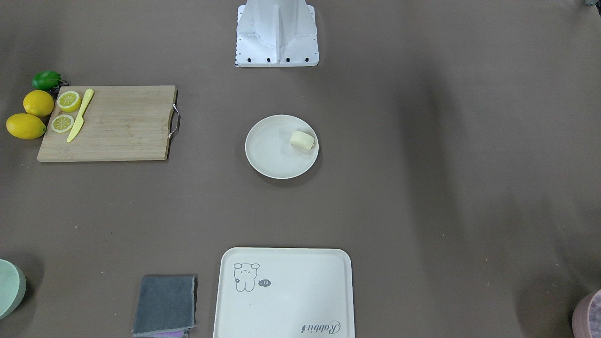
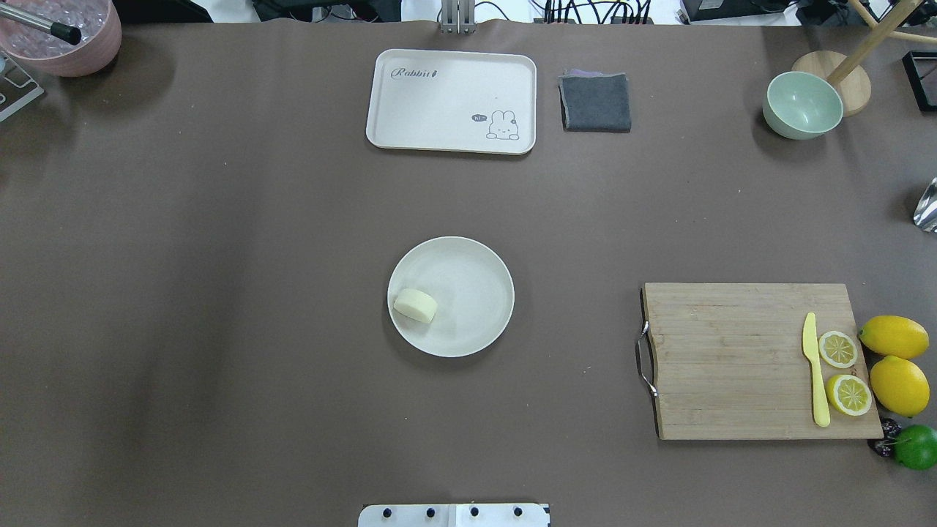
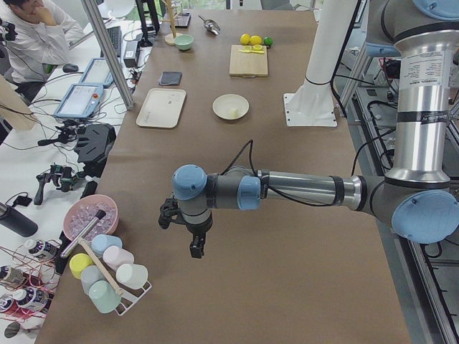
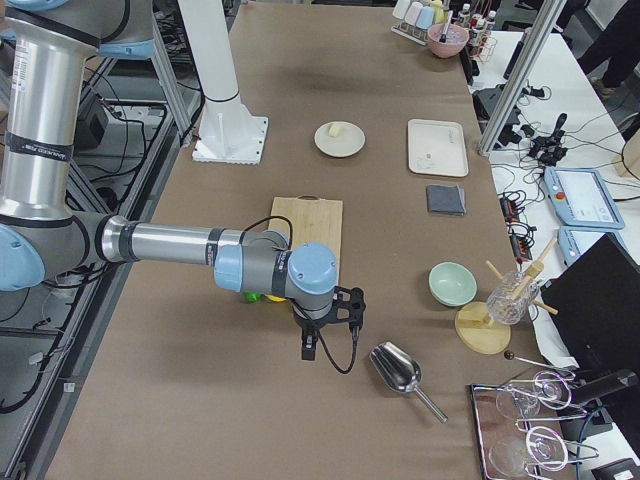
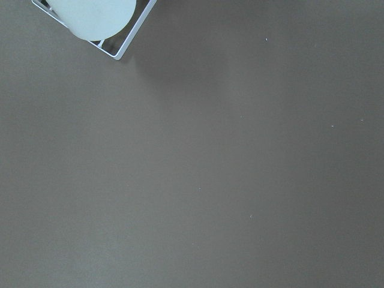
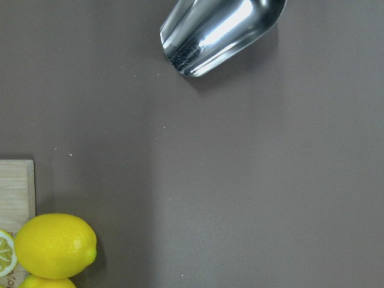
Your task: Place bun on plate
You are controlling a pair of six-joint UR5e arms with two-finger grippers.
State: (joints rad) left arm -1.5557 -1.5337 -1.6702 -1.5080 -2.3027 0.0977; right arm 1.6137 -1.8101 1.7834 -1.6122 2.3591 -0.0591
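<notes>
The pale cream bun (image 1: pixel 302 140) lies inside the round off-white plate (image 1: pixel 272 152) at mid-table, close to the rim on the robot's left side; the overhead view shows the same bun (image 2: pixel 415 305) on the plate (image 2: pixel 472 289). Neither arm is near it. My left gripper (image 3: pixel 195 247) hangs over bare table at the left end, beside the cup rack (image 3: pixel 107 276). My right gripper (image 4: pixel 310 350) hangs at the right end, next to the metal scoop (image 4: pixel 398 368). Both appear only in the side views, so I cannot tell whether they are open or shut.
A wooden cutting board (image 2: pixel 747 359) carries a yellow knife (image 2: pixel 814 369) and two lemon halves, with whole lemons (image 2: pixel 894 337) and a lime beside it. Along the far edge are a cream tray (image 2: pixel 450 99), a grey cloth (image 2: pixel 595 102) and a green bowl (image 2: pixel 801 106).
</notes>
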